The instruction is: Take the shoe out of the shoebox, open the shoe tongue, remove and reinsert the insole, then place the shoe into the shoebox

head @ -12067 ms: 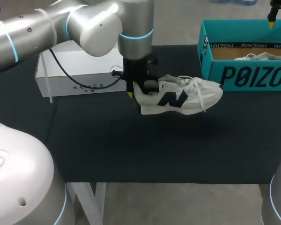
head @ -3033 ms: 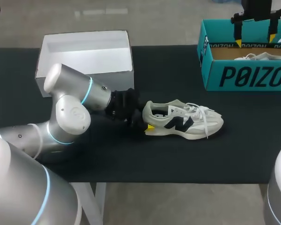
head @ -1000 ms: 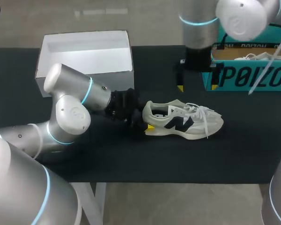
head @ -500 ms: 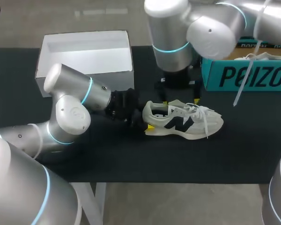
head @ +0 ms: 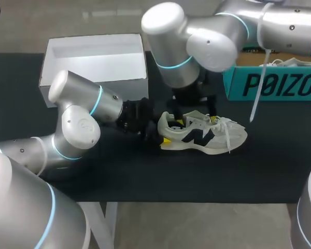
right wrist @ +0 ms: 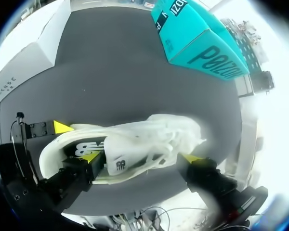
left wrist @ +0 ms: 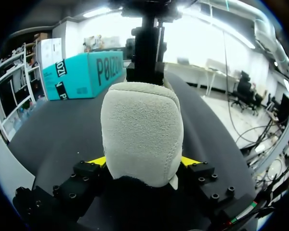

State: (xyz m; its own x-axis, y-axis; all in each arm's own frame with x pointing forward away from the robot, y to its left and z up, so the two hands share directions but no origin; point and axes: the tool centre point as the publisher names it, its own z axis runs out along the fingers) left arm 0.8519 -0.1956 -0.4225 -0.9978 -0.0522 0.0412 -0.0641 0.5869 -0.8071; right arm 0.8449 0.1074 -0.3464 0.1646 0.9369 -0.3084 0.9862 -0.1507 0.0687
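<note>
Shoe (head: pixel 203 136): one on table (head: pixel 145 176); left jaws pinch heel (left wrist: pixel 142 132), right jaws spread astride tongue (right wrist: pixel 121 161); two boxes (head: pixel 272 83).

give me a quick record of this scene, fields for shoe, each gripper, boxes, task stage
shoe: white sneaker, upright on the black table, outside both boxes
left gripper: shut on the shoe's heel
right gripper: open, fingers straddling the tongue and laces from above
teal shoebox: open, holds a second shoe
white box: open, behind the left arm
stage: shoe is out; tongue step looks next
</note>
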